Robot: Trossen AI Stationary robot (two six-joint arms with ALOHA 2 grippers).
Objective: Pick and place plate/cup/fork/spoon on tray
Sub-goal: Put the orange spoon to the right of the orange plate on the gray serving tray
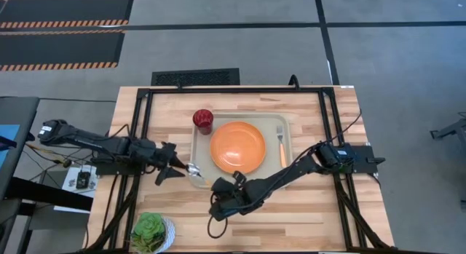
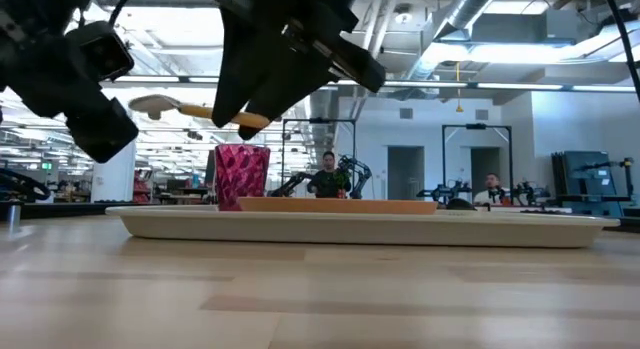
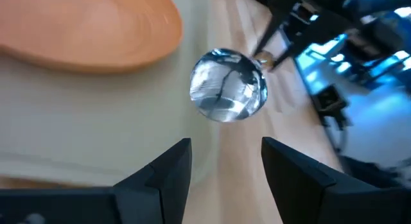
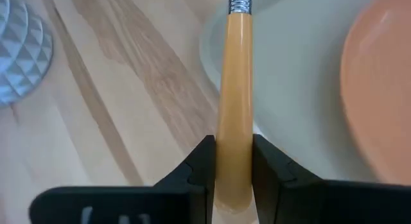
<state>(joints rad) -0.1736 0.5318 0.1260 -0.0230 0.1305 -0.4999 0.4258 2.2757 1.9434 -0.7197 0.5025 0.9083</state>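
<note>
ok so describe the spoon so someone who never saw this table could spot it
Find the large beige rectangular tray holding the round orange plate. At its near-left corner, the right gripper has its jaws shut on a slim orange handle. That is the spoon: round silver bowl, unlike the tined fork lying right of the plate.

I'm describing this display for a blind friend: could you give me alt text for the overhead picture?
Seen from above, the right pincer holds a spoon by its orange handle over the tray's near-left corner, the open left pincer just beside the spoon's bowl. On the tray sit an orange plate, a red cup and a fork.
</note>
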